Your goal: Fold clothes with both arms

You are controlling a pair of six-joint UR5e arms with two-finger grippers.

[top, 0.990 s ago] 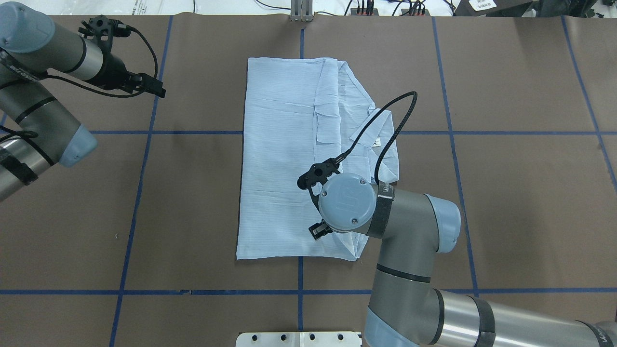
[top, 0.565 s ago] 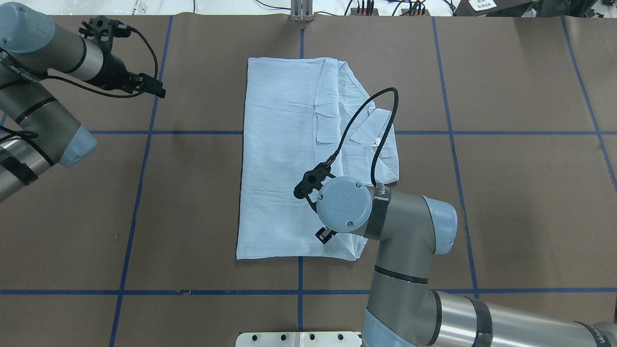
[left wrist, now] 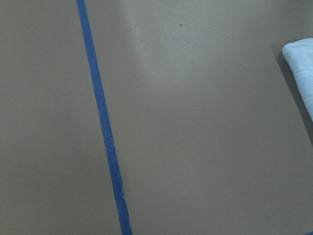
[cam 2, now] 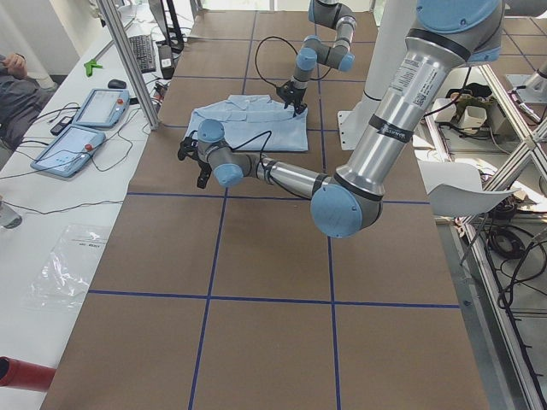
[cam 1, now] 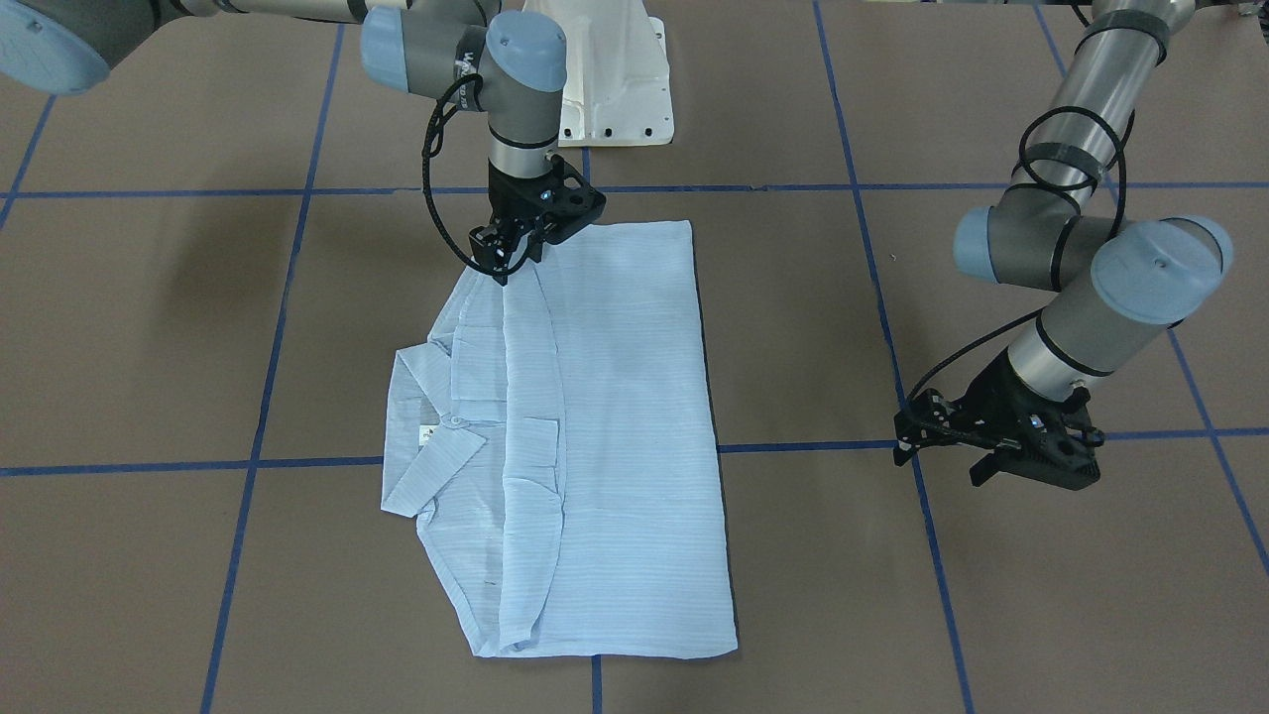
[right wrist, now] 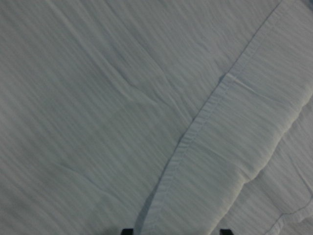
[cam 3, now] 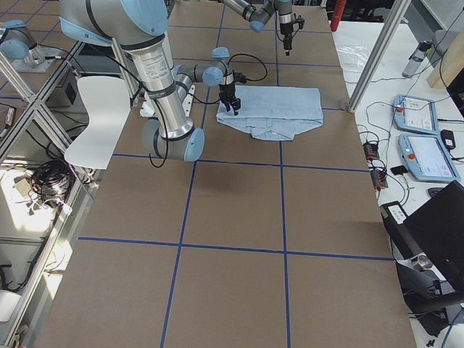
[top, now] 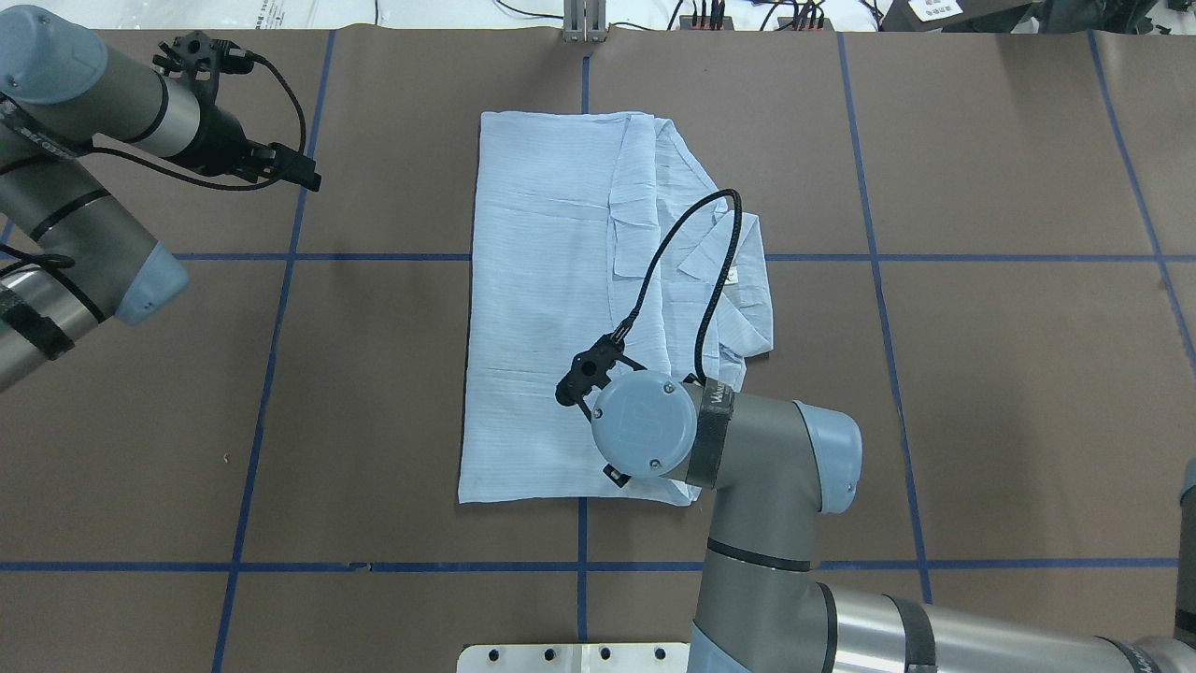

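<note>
brown paper covers the table (top: pixel 981 374), crossed by blue tape lines (top: pixel 271 374). two tablets (cam 2: pixel 81 137) lie on a white side bench. the shirt (top: pixel 542 280) lies flat mid-table, folded lengthwise, collar to the right. the right gripper (cam 1: pixel 504 263) hangs over its near-right corner, fingers apart. the left gripper (top: pixel 297 174) hovers far left of the shirt; i cannot tell how its fingers stand.

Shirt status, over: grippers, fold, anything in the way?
Right gripper open, low over shirt, robot-side end. Left gripper hovers aside, state unclear. Shirt flat, part-folded. No obstruction seen.
</note>
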